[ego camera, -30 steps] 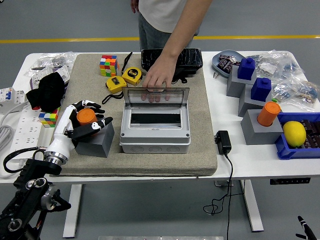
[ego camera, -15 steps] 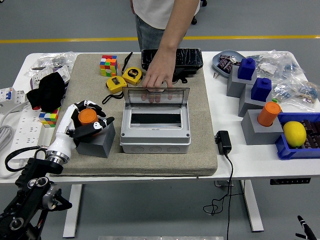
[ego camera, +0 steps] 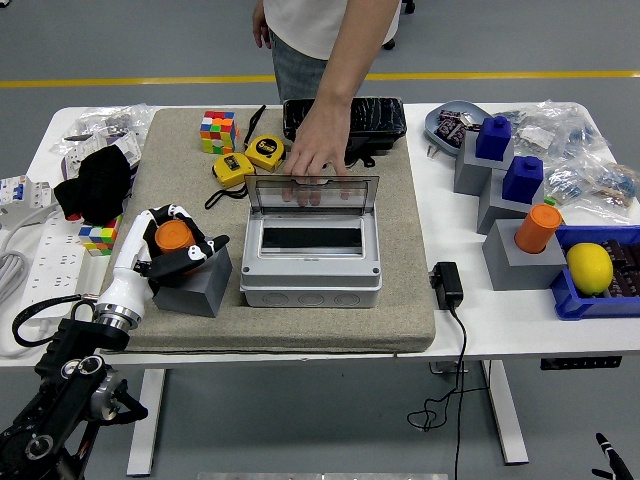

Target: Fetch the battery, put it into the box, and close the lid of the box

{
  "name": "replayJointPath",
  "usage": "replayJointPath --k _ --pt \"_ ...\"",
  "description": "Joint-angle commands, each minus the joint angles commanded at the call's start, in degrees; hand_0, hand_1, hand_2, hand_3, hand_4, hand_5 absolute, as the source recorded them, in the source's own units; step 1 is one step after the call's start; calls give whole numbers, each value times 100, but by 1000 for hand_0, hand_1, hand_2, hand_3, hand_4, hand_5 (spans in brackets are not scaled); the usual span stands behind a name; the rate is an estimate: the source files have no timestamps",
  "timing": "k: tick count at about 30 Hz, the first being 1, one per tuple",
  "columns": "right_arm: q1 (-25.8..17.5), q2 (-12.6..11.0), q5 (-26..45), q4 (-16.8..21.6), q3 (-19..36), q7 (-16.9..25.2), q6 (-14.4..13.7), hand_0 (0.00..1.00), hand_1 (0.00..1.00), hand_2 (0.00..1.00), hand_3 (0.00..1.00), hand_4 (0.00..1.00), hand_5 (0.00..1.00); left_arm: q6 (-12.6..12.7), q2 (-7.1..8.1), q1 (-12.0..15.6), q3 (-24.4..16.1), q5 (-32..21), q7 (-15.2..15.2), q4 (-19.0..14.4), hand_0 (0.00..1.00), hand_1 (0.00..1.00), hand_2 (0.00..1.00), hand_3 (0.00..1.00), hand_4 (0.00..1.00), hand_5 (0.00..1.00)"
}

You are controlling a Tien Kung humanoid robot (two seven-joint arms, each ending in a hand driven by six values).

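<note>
Orange battery (ego camera: 172, 235) sits gripped in the left robot hand (ego camera: 165, 245), fingers curled around it, wrist angled up over a grey block (ego camera: 193, 285).

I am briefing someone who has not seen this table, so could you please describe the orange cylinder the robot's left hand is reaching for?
Start from the tan mat covering the table's middle. At its near left corner stands a grey block, left of the grey box. The orange cylinder stands on that block, with the left hand curled around it; the other orange cylinder stands far right, untouched.
</note>
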Motion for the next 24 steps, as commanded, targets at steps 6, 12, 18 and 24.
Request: replayJointPath --k 6,12,18,24 --pt "7 2 1 0 8 -4 -4 882 793 762 791 998 998 121 0 -60 -1 -3 -32 -11 58 10 60 75 998 2" --pt "-1 10 4 0 5 -6 -3 882 793 762 791 998 998 207 0 -126 -21 -28 -58 -29 57 8 59 71 998 2" --pt "6 13 19 0 -9 -4 -2 882 793 761 791 998 998 235 0 -181 -31 -23 -58 -75 57 7 58 69 998 2" --pt "14 12 22 0 -12 -6 -3 882 793 762 791 998 998 259 0 -241 -29 5 -57 -142 55 7 56 69 998 2"
